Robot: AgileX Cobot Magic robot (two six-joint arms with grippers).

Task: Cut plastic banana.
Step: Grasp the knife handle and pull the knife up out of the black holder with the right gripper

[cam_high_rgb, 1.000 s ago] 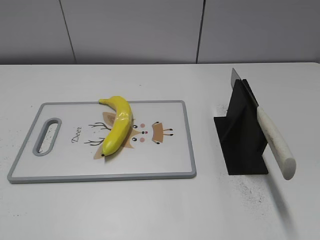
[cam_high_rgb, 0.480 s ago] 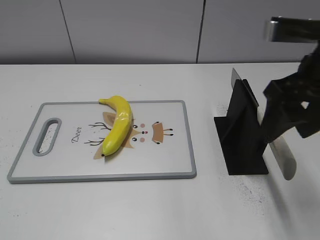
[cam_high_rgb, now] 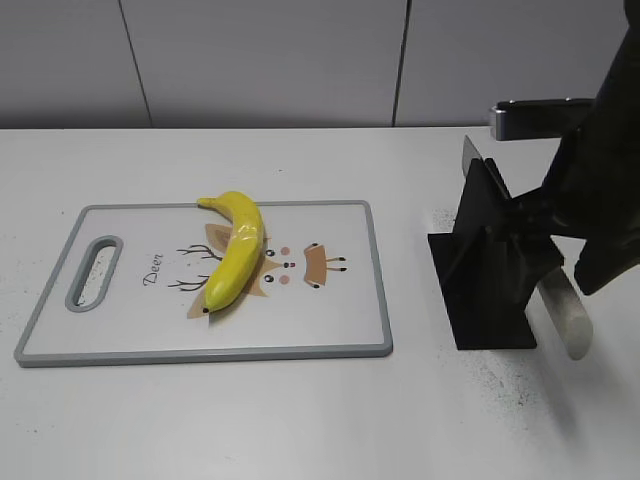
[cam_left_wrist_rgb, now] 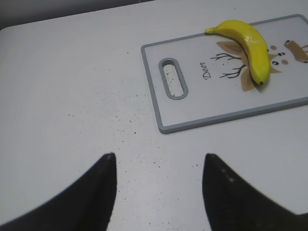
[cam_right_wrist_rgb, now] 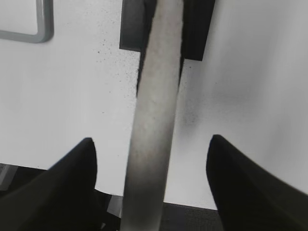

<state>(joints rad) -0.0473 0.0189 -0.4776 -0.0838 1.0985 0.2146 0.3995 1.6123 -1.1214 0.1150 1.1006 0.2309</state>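
1. The plastic banana (cam_high_rgb: 235,252) lies on the cutting board (cam_high_rgb: 330,330), its stem toward the board's far edge and its dark tip toward 6 o'clock; it is free of both grippers.
2. It rests across a printed deer drawing, and the word "Deer" (cam_high_rgb: 153,269) can be read in script just beside it at 9 o'clock.
3. The board is white with a grey rim and a slotted handle hole (cam_high_rgb: 93,272) at its 9 o'clock end; it lies flat on the white surface (cam_high_rgb: 300,420).
4. At 3 o'clock from the board, well apart from it, a black knife stand (cam_high_rgb: 485,280) holds a knife: the blade (cam_high_rgb: 470,152) pokes out at the stand's far top, and the pale speckled handle (cam_high_rgb: 560,310) slants down toward 5 o'clock.
5. The right gripper (cam_right_wrist_rgb: 151,144) has its fingers apart on either side of the handle, not touching it in the right wrist view.
6. The left gripper (cam_left_wrist_rgb: 159,163) hangs above bare surface at 7 o'clock of the board, fingers (cam_left_wrist_rgb: 98,183) spread and holding nothing.
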